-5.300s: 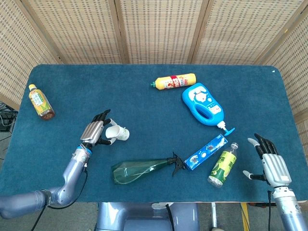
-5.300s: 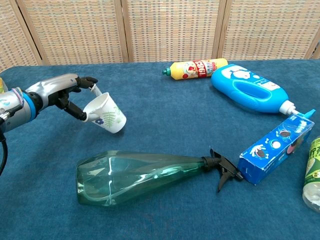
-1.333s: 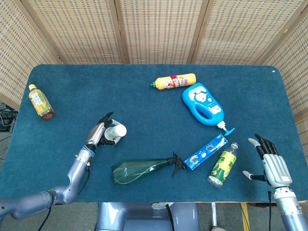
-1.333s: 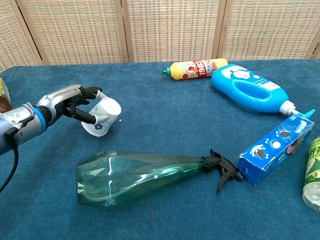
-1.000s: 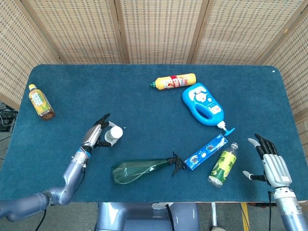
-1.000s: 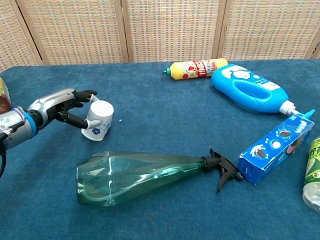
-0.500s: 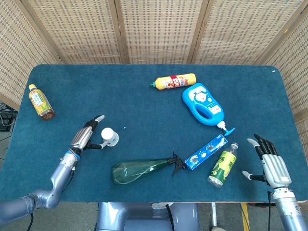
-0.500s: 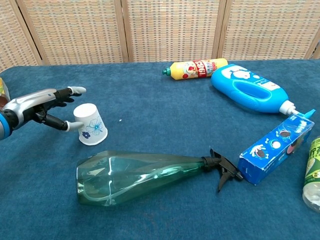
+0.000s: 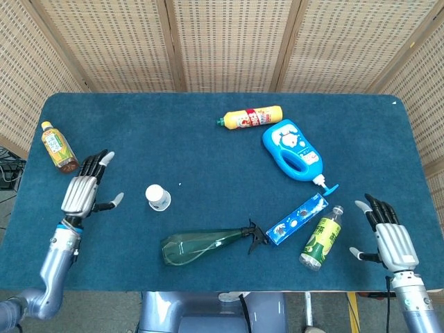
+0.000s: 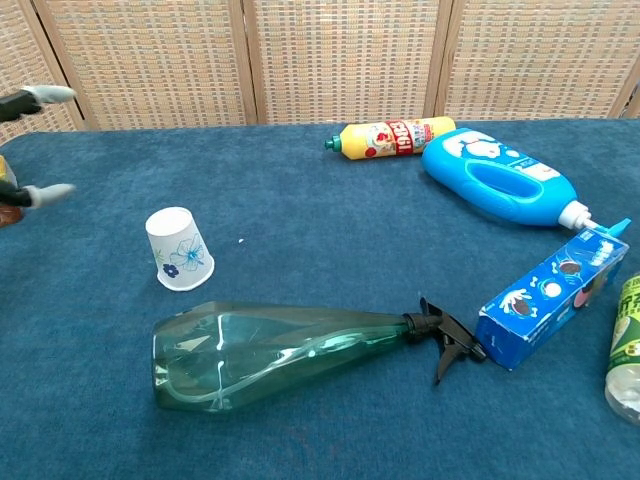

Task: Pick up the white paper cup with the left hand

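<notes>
The white paper cup (image 9: 158,197) with a blue flower print stands upside down on the blue table (image 9: 173,139); the chest view shows the cup (image 10: 179,249) alone, nothing touching it. My left hand (image 9: 84,191) is open, fingers spread, well to the left of the cup and apart from it. In the chest view only the left hand's fingertips (image 10: 42,94) show at the left edge. My right hand (image 9: 387,235) is open near the table's front right corner, holding nothing.
A clear green spray bottle (image 9: 208,243) lies just in front of the cup. A tea bottle (image 9: 58,146) lies behind the left hand. A blue box (image 9: 297,219), green bottle (image 9: 321,238), blue detergent jug (image 9: 293,149) and yellow bottle (image 9: 252,116) lie to the right.
My left hand has let go of the cup and drawn away to the left, fingers spreading. The cup, earlier tilted in the hand, now stands upside down on the table.
</notes>
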You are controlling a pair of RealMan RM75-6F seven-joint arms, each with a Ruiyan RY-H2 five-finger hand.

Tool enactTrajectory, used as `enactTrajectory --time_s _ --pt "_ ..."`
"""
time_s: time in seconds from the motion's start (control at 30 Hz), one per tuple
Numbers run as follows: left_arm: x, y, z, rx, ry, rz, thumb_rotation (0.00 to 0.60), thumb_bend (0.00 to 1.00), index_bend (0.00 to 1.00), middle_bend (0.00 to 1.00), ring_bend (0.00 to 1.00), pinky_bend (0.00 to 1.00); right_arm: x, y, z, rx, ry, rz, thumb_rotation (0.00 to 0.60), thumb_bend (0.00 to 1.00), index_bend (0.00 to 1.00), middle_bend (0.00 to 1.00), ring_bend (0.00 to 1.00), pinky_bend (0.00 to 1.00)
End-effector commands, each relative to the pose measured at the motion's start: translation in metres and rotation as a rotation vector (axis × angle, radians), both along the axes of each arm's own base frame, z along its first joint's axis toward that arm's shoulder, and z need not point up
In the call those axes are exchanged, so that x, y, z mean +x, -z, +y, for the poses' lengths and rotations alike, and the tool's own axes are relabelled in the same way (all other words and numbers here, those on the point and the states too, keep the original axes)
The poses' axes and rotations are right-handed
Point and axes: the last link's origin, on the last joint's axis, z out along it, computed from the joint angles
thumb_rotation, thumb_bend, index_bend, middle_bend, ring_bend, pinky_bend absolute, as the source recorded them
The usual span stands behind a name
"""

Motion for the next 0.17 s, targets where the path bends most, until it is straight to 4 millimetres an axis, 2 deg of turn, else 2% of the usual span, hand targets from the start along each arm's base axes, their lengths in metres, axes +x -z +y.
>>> enactTrajectory --time_s 0.03,0.17 --pt "-0.018 -0.035 -0.062 0.095 -0.048 0.202 0.514 0.31 0.0 0.0 0.0 0.0 0.003 0.003 0.002 0.004 -0.01 0.02 0.6 0.08 0.0 0.0 0.0 0.0" --pt "-0.035 -0.048 -0.094 0.105 -0.127 0.301 0.514 0.31 0.0 0.0 0.0 0.0 0.007 0.005 0.003 -0.005 -0.033 0.06 0.6 0.08 0.0 0.0 0.0 0.0"
